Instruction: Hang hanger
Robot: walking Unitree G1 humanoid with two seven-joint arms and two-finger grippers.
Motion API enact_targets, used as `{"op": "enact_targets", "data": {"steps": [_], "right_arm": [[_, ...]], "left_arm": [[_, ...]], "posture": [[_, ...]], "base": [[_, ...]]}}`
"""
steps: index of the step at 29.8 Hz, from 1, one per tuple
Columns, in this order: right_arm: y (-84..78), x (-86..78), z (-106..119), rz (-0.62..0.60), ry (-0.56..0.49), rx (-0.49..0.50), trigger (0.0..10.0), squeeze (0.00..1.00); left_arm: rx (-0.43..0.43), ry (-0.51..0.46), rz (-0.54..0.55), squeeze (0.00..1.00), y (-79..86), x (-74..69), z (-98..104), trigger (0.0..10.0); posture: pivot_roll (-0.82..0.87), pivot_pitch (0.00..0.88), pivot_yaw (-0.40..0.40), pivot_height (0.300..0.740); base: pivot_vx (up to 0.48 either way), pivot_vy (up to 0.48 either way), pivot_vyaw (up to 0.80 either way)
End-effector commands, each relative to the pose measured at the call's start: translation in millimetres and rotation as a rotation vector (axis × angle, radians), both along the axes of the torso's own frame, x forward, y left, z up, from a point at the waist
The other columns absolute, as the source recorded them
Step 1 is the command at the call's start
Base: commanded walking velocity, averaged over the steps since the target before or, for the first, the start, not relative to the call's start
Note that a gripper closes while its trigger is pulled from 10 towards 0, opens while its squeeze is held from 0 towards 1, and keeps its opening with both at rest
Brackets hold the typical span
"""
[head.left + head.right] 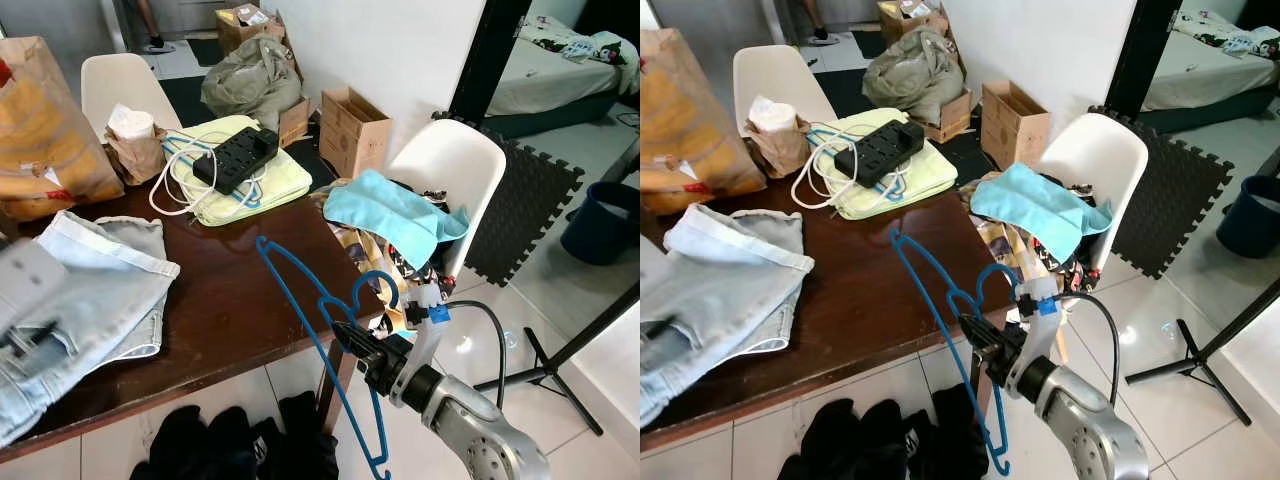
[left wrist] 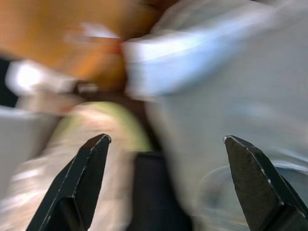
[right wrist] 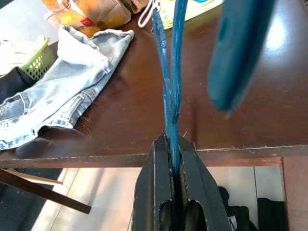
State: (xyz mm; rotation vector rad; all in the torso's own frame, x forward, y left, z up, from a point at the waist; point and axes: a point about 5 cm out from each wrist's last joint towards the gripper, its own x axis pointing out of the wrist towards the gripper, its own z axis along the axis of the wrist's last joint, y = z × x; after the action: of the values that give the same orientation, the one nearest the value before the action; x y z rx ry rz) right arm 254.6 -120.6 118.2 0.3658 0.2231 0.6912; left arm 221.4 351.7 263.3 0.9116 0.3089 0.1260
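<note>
Hanger (image 1: 300, 300), judged light, stiff, slick plastic, is pinched at its neck by right gripper (image 3: 173, 144) fingers at the bench (image 1: 230, 300) edge, 5 o'clock; left gripper (image 2: 166, 144) fingers spread wide, empty.

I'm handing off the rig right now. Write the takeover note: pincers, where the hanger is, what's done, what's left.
Right pincer: shut on the blue hanger, gripping it near the neck, just off the near edge of the brown table. The hanger tilts, with one end over the tabletop and the other hanging toward the floor.
Left pincer: open, holding nothing, over the jeans on the table; that view is blurred.
Done: hanger picked up.
Left: find a rail or hook and hang it; I can't make one out here.
</note>
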Motion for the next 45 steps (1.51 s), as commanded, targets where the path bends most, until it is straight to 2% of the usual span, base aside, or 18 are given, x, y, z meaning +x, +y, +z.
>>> {"op": "enact_targets", "data": {"steps": [1,3,4,5,6,7,9,11,14,15,16,17,18,20,21,24,33,45], "right_arm": [[0.4,-0.4,-0.5,0.007,0.010,0.008,10.0,0.00],[0.4,-0.4,-0.5,0.007,0.010,0.008,10.0,0.00],[0.3,-0.1,-0.5,0.009,0.010,0.010,10.0,0.00],[0.3,-0.1,-0.5,0.009,0.010,0.010,10.0,0.00],[0.7,-0.2,-0.5,0.017,0.002,-0.005,10.0,0.00],[0.7,-0.2,-0.5,0.017,0.002,-0.005,10.0,0.00],[1.8,-1.1,-0.8,0.032,-0.015,-0.037,10.0,0.00],[2.3,-1.5,-0.8,0.036,-0.020,-0.044,10.0,0.00],[2.8,-1.9,-0.8,0.043,-0.025,-0.050,10.0,0.00],[2.8,-1.9,-0.8,0.043,-0.025,-0.050,10.0,0.00],[2.7,-1.9,-0.8,0.044,-0.025,-0.051,10.0,0.00],[2.7,-1.9,-0.8,0.044,-0.025,-0.051,10.0,0.00],[2.6,-1.7,-1.1,0.044,-0.024,-0.051,10.0,0.00],[2.5,-1.6,-1.2,0.045,-0.023,-0.051,10.0,0.00],[1.9,-1.0,-1.5,0.037,-0.018,-0.044,10.0,0.00],[0.8,-0.2,-1.9,0.024,-0.007,-0.028,10.0,0.00],[0.3,0.1,-1.6,0.016,-0.001,-0.013,10.0,0.00],[0.5,-1.0,-0.5,0.010,0.000,-0.002,10.0,0.00]], "left_arm": [[0.043,-0.079,0.100,0.00,12.0,-5.1,22.8,10.0],[0.043,-0.079,0.100,0.00,12.0,-5.1,22.8,10.0],[0.014,-0.225,0.168,0.00,17.8,-7.6,40.0,10.0],[0.014,-0.225,0.168,0.00,17.8,-7.6,40.0,10.0],[0.009,-0.365,0.234,0.00,22.1,-11.0,51.7,10.0],[0.009,-0.365,0.234,0.00,22.1,-11.0,51.7,10.0],[-0.040,-0.533,0.325,0.00,28.8,-16.8,52.0,10.0],[-0.053,-0.556,0.347,0.00,30.6,-18.1,47.5,10.0],[-0.314,-0.643,0.349,0.00,33.3,-14.2,25.8,10.0],[-0.314,-0.643,0.349,0.00,33.3,-14.2,25.8,10.0],[-0.379,-0.659,0.343,0.00,33.1,-11.9,22.0,10.0],[-0.379,-0.659,0.343,0.00,33.1,-11.9,22.0,10.0],[-0.456,-0.680,0.337,0.00,33.8,-7.3,15.8,10.0],[-0.474,-0.685,0.338,0.00,34.0,-5.9,14.1,10.0],[-0.543,-0.702,0.344,0.00,36.0,-2.7,6.8,10.0],[-0.600,-0.724,0.344,0.00,36.4,-0.4,2.2,10.0],[-0.631,-0.720,0.340,0.00,32.1,6.8,-5.1,10.0],[-0.611,-0.735,0.310,0.00,26.3,10.7,-0.5,10.0]], "posture": [[-0.02,0.097,-0.022,0.740],[-0.02,0.097,-0.022,0.740],[-0.02,0.095,-0.023,0.740],[-0.02,0.095,-0.023,0.740],[-0.03,0.092,-0.024,0.740],[-0.03,0.092,-0.024,0.740],[-0.03,0.090,-0.023,0.740],[-0.03,0.090,-0.023,0.740],[-0.03,0.088,-0.027,0.740],[-0.03,0.088,-0.027,0.740],[-0.03,0.087,-0.027,0.740],[-0.03,0.087,-0.027,0.740],[-0.03,0.085,-0.027,0.740],[-0.03,0.085,-0.027,0.740],[-0.03,0.082,-0.027,0.740],[-0.04,0.081,-0.026,0.740],[-0.04,0.085,-0.023,0.740],[-0.04,0.089,-0.018,0.740]], "base": [[0.000,0.000,0.00],[0.000,0.000,0.00],[0.000,0.000,0.00],[0.000,0.000,0.00],[0.000,0.000,0.00],[0.000,0.000,0.00],[0.000,0.000,0.80],[0.000,0.000,0.80],[0.000,0.000,0.80],[0.000,0.000,0.80],[0.000,0.000,0.80],[0.000,0.000,0.80],[0.000,0.000,0.80],[0.000,0.000,0.80],[0.000,0.000,0.80],[0.000,0.000,0.50],[0.000,0.395,0.00],[0.000,0.337,0.00]]}}
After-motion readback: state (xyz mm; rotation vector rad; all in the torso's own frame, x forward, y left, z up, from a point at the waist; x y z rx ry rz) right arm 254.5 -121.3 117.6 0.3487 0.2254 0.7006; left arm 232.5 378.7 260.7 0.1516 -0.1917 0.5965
